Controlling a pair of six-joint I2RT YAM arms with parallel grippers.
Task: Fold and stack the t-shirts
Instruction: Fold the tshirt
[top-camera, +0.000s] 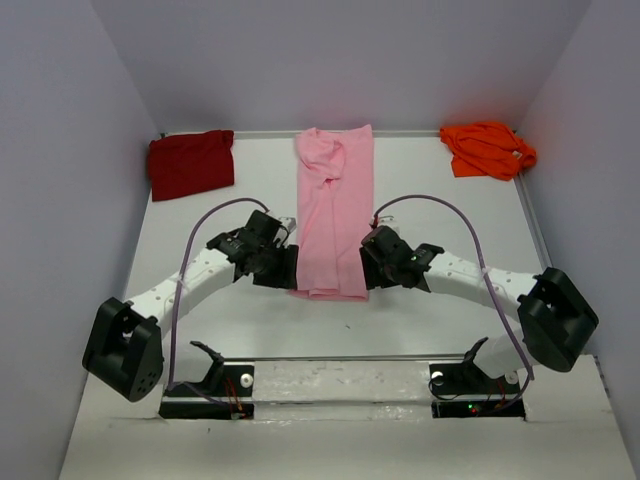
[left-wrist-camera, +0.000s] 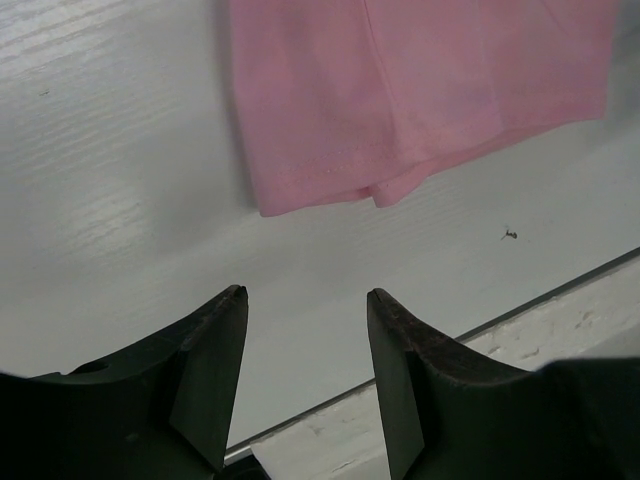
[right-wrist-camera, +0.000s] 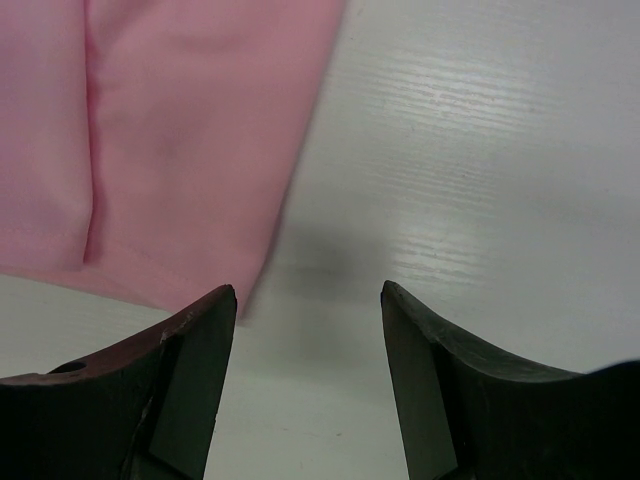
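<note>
The light pink t-shirt (top-camera: 333, 205) lies folded into a long narrow strip down the middle of the table, its hem nearest the arms. My left gripper (top-camera: 283, 268) is open and empty just left of the strip's near corner; that corner shows in the left wrist view (left-wrist-camera: 400, 100). My right gripper (top-camera: 368, 272) is open and empty just right of the near end; the shirt's right edge shows in the right wrist view (right-wrist-camera: 170, 140). The dark red t-shirt (top-camera: 190, 163) lies folded into a rectangle at the far left. The bright orange t-shirt (top-camera: 487, 148) lies crumpled at the far right.
White walls close in the white table (top-camera: 450, 215) on three sides. A metal rail (top-camera: 340, 360) runs along the near edge between the arm bases. A small dark speck (left-wrist-camera: 509, 235) lies on the table near the pink hem.
</note>
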